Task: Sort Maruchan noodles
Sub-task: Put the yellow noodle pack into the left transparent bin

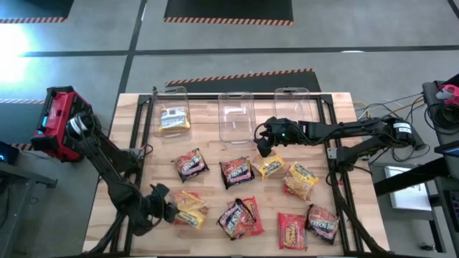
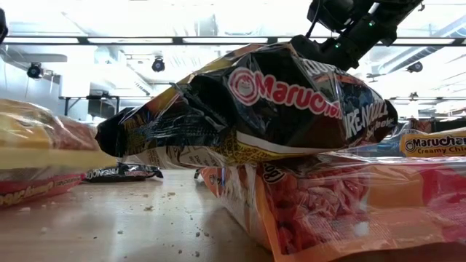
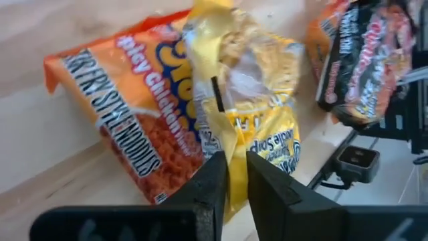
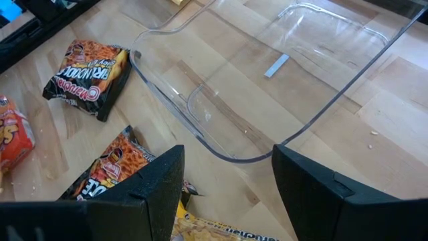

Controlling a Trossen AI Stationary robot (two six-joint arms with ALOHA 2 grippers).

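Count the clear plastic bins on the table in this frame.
3, in a row along the table's far edge: the left bin with a yellow packet inside, the middle bin, and the right bin, partly covered by the right arm. None seems hidden.

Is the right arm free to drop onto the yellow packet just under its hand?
Probably yes: the right hand hovers open beside the middle bin, the yellow packet lies uncovered below it, and nothing stands between them.
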